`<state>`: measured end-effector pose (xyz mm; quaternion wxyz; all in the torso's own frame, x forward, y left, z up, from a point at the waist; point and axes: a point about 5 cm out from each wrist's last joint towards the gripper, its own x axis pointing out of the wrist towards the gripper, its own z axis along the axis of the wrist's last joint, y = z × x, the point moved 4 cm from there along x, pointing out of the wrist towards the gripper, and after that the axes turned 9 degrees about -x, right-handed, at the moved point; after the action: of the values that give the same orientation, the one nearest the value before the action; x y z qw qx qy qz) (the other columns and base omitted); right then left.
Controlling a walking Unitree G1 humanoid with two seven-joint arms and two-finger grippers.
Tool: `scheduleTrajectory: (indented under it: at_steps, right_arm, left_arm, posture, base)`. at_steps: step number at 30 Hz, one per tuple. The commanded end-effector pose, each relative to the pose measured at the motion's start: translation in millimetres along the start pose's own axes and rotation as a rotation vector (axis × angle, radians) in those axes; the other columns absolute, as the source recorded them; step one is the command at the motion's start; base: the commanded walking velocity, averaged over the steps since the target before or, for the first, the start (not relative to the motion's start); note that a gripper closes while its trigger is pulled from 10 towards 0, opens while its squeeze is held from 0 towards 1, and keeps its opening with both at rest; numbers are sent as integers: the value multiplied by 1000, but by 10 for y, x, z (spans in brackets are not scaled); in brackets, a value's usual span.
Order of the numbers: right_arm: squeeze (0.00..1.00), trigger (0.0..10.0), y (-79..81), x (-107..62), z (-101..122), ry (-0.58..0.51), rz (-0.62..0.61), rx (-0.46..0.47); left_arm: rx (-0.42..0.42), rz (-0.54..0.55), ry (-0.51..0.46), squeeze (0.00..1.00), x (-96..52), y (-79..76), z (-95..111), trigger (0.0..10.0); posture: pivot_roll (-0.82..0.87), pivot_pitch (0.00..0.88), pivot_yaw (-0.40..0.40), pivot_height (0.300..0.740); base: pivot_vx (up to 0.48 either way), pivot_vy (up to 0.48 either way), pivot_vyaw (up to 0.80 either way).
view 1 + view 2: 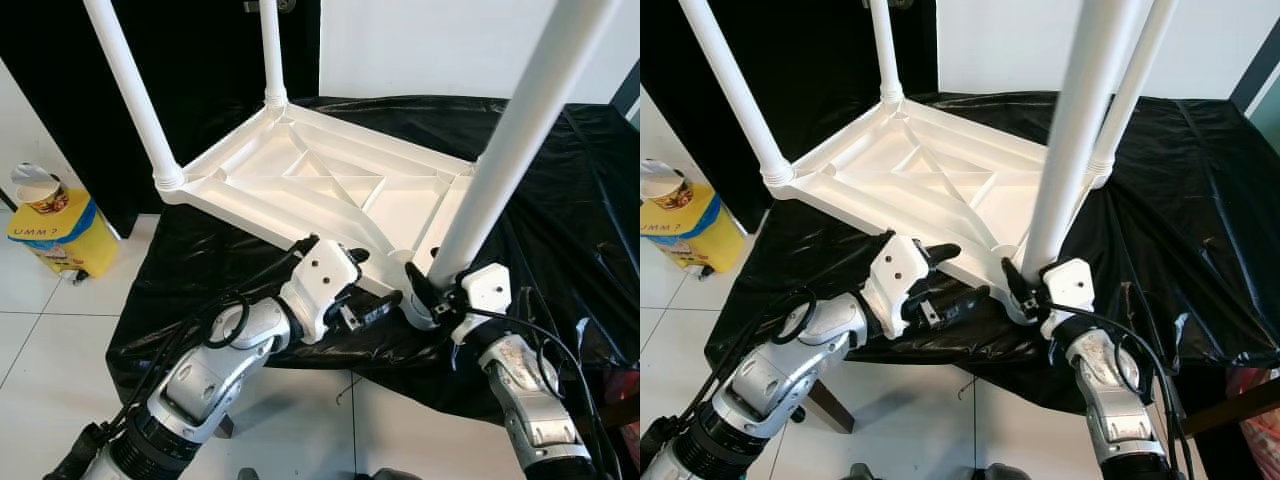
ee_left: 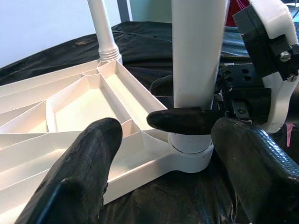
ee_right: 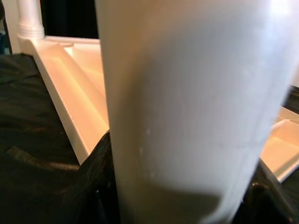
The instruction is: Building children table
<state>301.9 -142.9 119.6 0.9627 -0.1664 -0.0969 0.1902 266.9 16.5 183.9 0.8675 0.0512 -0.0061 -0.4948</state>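
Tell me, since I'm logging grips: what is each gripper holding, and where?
The right gripper clasps the near white plastic table leg just above its socket. The left gripper is open, holding nothing.

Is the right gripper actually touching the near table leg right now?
Touching. In the left wrist view the right gripper has a black finger pressed across the near leg, just above its socket.

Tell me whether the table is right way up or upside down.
Upside down: the white tabletop lies ribbed underside up on the black sheet, legs pointing upward. The right claw grips the nearest leg.
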Motion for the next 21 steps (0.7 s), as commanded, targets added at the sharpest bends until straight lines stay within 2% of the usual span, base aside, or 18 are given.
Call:
scheduleTrajectory:
  at_steps: [1,3,4,5,15,17,21]
  right_arm:
    - [0,10000,156,-134,-395,181,30,82]
    - [0,10000,150,-139,-403,187,16,103]
    - [0,10000,119,-141,-402,189,-30,175]
    - [0,10000,108,-141,-397,188,-43,194]
    - [0,10000,100,-158,-370,162,-73,205]
    - [0,10000,91,-188,-355,130,-108,251]
    - [0,10000,91,-230,-397,137,-146,314]
  left_arm:
    - [6,-95,13,0,-1,-84,20,10000]
    - [6,-95,13,0,-2,-84,21,10000]
    - [8,-94,13,0,-7,-79,26,10000]
    - [9,-93,13,0,-10,-77,28,10000]
    - [13,-96,13,0,-8,-65,38,10000]
    - [16,-96,12,0,-7,-59,44,10000]
    - [17,-96,10,0,-4,-57,54,10000]
  posture:
    - [18,90,-19,740]
    - [18,90,-19,740]
    - [20,90,-16,740]
    - [20,90,-16,740]
    - [18,87,-11,740]
    - [21,83,-12,740]
    - [24,83,-10,740]
  base:
    - [0,0,0]
    - [0,0,0]
    - [0,0,0]
    - [0,0,0]
    - [0,0,0]
    - [0,0,0]
    - [0,0,0]
